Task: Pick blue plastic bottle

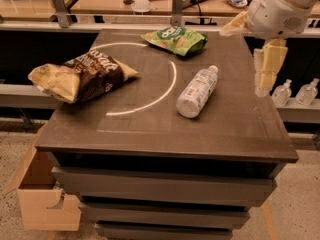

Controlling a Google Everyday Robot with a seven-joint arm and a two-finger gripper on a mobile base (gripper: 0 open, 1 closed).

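Note:
The blue plastic bottle [197, 91] is clear with a white cap and a pale label. It lies on its side right of centre on the dark table [150, 129], cap pointing to the far right. My gripper [244, 59] hangs off the white arm above the table's right edge, to the right of and above the bottle. It is open and empty. One cream finger [266, 66] points down and the other [234, 25] points left. It does not touch the bottle.
A green snack bag [175, 39] lies at the table's far edge. A brown chip bag [80, 76] lies at the left. Two small pump-top bottles [295, 92] stand on a shelf to the right. A cardboard box [40, 194] sits on the floor at lower left.

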